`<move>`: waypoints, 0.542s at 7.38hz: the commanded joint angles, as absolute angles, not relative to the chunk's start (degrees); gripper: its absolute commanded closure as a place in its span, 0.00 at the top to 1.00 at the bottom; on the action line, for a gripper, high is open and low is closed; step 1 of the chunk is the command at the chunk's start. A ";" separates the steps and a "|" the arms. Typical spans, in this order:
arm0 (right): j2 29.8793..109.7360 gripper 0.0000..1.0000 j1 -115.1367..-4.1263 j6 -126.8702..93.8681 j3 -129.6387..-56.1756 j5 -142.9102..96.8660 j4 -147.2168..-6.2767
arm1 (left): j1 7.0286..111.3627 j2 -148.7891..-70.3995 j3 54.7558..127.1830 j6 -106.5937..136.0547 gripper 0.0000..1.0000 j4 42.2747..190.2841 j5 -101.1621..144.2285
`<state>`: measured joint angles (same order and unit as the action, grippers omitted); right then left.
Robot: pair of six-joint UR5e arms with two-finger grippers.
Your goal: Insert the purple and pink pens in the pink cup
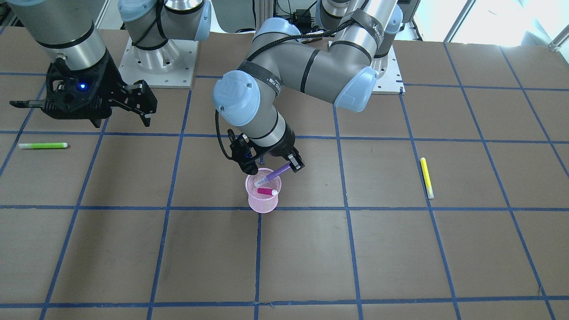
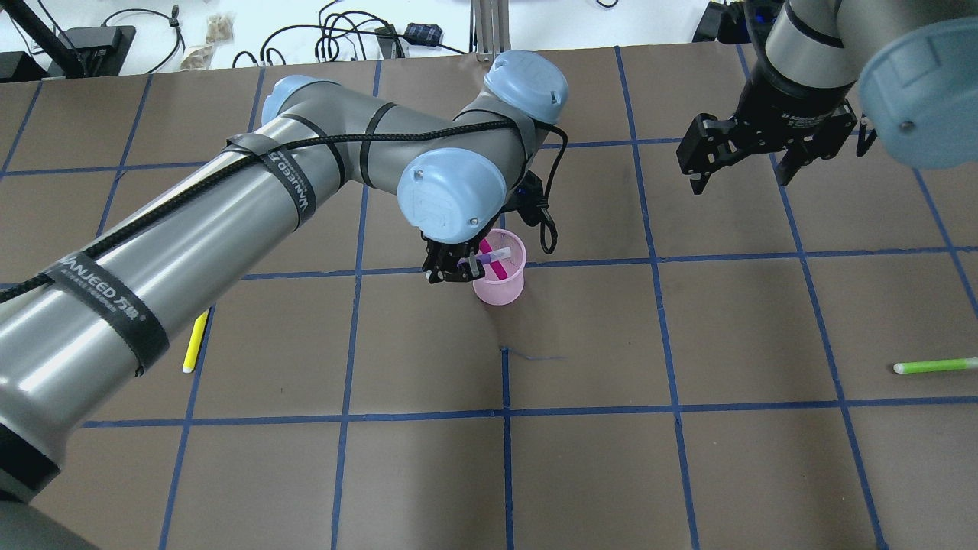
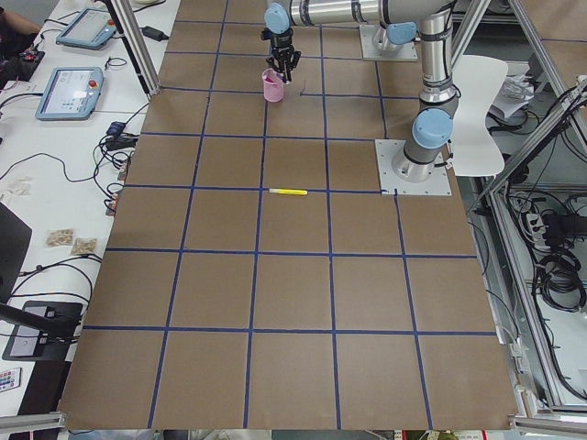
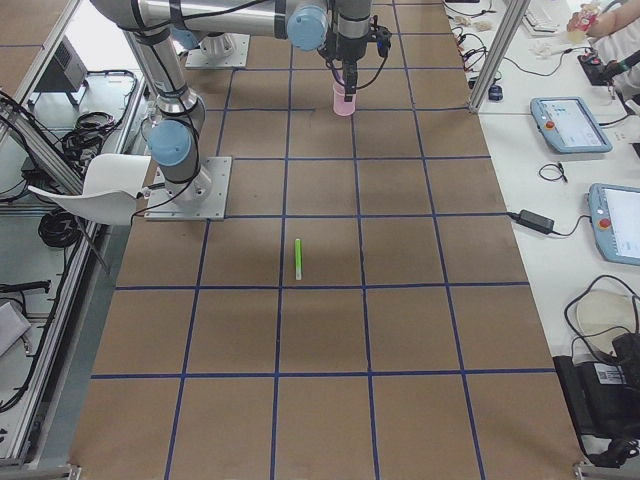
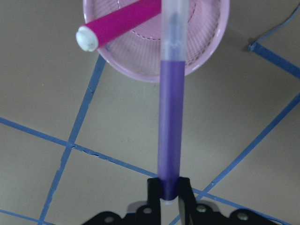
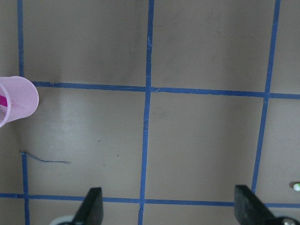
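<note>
The pink mesh cup (image 1: 263,202) stands upright near the table's middle; it also shows in the overhead view (image 2: 500,289) and at the left edge of the right wrist view (image 6: 18,101). The pink pen (image 1: 266,191) leans inside it, its white end over the rim (image 5: 122,23). My left gripper (image 1: 291,168) is shut on the back end of the purple pen (image 5: 171,117). The pen is tilted, with its clear cap end over the cup's mouth (image 5: 206,61). My right gripper (image 2: 737,183) is open and empty, well away from the cup.
A green pen (image 1: 43,145) lies on the table on my right side, beyond the right gripper (image 2: 936,366). A yellow pen (image 1: 426,177) lies on my left side, beside the left arm (image 2: 195,341). Blue tape lines grid the brown table.
</note>
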<state>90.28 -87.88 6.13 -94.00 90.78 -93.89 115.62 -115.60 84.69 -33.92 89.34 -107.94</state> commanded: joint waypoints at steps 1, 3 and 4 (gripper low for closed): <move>90.62 1.00 -87.80 7.12 -95.44 90.53 -95.17 | 115.84 -116.98 84.02 -33.93 0.00 89.30 -108.19; 90.79 1.00 -87.72 7.12 -95.80 90.88 -95.27 | 115.93 -117.51 83.76 -33.84 0.00 89.30 -108.19; 90.88 1.00 -87.80 7.03 -95.80 90.70 -95.36 | 115.93 -117.77 83.67 -33.75 0.00 89.21 -108.11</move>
<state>90.77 -87.77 7.08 -95.72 90.75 -95.23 115.88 -117.43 83.81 -33.83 89.28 -108.17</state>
